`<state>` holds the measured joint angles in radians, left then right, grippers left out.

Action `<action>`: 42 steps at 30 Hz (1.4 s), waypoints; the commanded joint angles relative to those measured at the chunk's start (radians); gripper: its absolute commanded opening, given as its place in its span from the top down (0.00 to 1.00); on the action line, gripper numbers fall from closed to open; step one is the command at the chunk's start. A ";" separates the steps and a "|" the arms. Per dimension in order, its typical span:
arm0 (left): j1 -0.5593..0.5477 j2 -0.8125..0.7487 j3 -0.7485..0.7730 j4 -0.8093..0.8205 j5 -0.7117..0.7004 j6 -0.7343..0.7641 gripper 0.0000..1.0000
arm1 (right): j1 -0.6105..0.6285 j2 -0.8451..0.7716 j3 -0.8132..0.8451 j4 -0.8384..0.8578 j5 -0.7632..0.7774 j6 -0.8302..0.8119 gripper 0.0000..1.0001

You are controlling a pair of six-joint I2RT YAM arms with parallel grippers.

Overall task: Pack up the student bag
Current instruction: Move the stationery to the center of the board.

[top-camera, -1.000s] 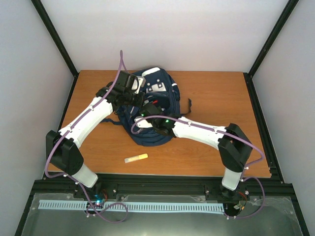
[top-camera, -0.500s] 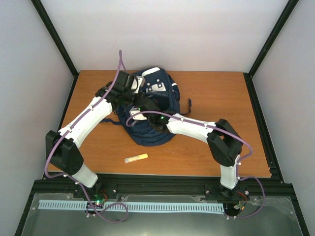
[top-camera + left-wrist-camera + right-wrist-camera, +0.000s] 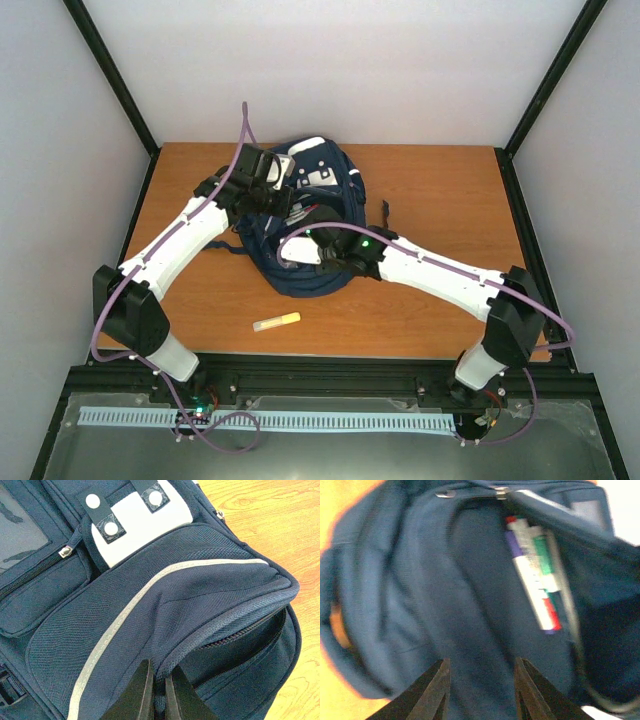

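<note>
Desk [image 3: 440,200] space is partly taken by the student bag [image 3: 340,200], which lies at the far middle of the wooden top with its patched front facing up and its mouth turned toward the arm bases. Your left fingers [image 3: 146,680] are clenched on the rim of the bag's upper flap, pinching the fabric and lifting it so the compartment gapes. Your right fingers [image 3: 437,685] are spread and hold nothing, hovering just over that opening. A bundle of markers [image 3: 532,575] lies inside, against the inner wall. One yellow pen [image 3: 276,322] lies on the desk near the front edge, well apart from the bag. By the look of it you are between loads, with one item left to pack. Next, hold the flap up with the left, swing the right out and down to the pen, and grip it across its narrow body.
</note>
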<state>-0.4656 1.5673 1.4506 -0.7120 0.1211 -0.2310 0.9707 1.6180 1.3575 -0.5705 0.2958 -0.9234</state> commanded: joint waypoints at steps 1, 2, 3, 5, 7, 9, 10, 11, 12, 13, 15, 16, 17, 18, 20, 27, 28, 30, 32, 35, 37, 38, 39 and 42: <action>0.007 -0.040 0.065 0.023 0.010 -0.035 0.99 | 0.011 -0.054 -0.090 -0.124 -0.224 0.149 0.64; 0.007 -0.043 0.064 0.023 0.004 -0.038 0.99 | 0.012 -0.061 -0.112 -0.124 -0.261 0.158 0.64; 0.007 -0.044 0.062 0.022 -0.006 -0.039 0.99 | 0.015 -0.064 -0.132 -0.119 -0.289 0.170 0.64; 0.007 -0.042 0.064 0.020 -0.012 -0.035 0.99 | 0.021 -0.057 -0.160 -0.110 -0.359 0.200 0.63; 0.007 -0.035 0.065 0.019 -0.012 -0.033 0.99 | 0.043 -0.029 -0.169 -0.105 -0.397 0.229 0.63; 0.007 -0.030 0.065 0.019 -0.008 -0.033 0.99 | 0.079 0.014 -0.165 -0.097 -0.408 0.251 0.63; 0.007 -0.029 0.066 0.018 -0.007 -0.033 0.99 | 0.098 0.036 -0.161 -0.089 -0.404 0.261 0.63; 0.007 -0.028 0.066 0.017 -0.007 -0.032 0.99 | 0.118 0.063 -0.154 -0.082 -0.399 0.267 0.63; 0.007 -0.030 0.065 0.018 -0.008 -0.032 0.99 | 0.134 0.091 -0.140 -0.081 -0.393 0.272 0.62; 0.007 -0.028 0.065 0.018 -0.009 -0.031 0.99 | 0.151 0.133 -0.123 -0.085 -0.391 0.274 0.61; 0.007 -0.028 0.065 0.019 -0.011 -0.030 0.99 | 0.178 0.200 -0.074 -0.095 -0.376 0.277 0.60; 0.007 -0.028 0.066 0.018 -0.010 -0.030 0.99 | 0.188 0.229 -0.051 -0.097 -0.371 0.278 0.60; 0.007 -0.027 0.064 0.018 -0.011 -0.030 0.99 | 0.197 0.259 -0.023 -0.100 -0.371 0.278 0.59; 0.007 -0.025 0.065 0.018 -0.011 -0.030 0.99 | 0.207 0.288 0.018 -0.104 -0.368 0.281 0.59; 0.007 -0.028 0.065 0.017 -0.009 -0.030 0.99 | 0.224 0.352 0.086 -0.121 -0.361 0.288 0.56; 0.007 -0.034 0.064 0.020 -0.005 -0.030 0.99 | 0.253 0.507 0.266 -0.187 -0.360 0.309 0.54; 0.007 -0.034 0.065 0.018 -0.006 -0.030 0.99 | 0.253 0.529 0.281 -0.194 -0.353 0.313 0.54; 0.007 -0.037 0.064 0.020 -0.005 -0.030 0.99 | 0.254 0.552 0.306 -0.212 -0.345 0.318 0.54; 0.007 -0.037 0.063 0.019 -0.005 -0.030 0.99 | 0.254 0.572 0.321 -0.228 -0.339 0.330 0.56; 0.007 -0.036 0.063 0.021 -0.001 -0.030 0.99 | 0.253 0.573 0.313 -0.237 -0.331 0.359 0.62; 0.007 -0.037 0.064 0.022 0.000 -0.030 0.99 | 0.254 0.563 0.297 -0.243 -0.325 0.370 0.66; 0.007 -0.037 0.064 0.021 0.000 -0.031 0.99 | 0.254 0.556 0.289 -0.247 -0.321 0.374 0.68; 0.007 -0.036 0.063 0.021 0.000 -0.031 0.99 | 0.253 0.548 0.279 -0.252 -0.316 0.378 0.70; 0.007 -0.034 0.064 0.021 0.002 -0.031 0.99 | 0.252 0.506 0.228 -0.260 -0.303 0.390 0.75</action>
<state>-0.4656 1.5673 1.4506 -0.7120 0.1165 -0.2321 1.2182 2.1712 1.6371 -0.7815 -0.0345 -0.5625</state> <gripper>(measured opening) 0.043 0.269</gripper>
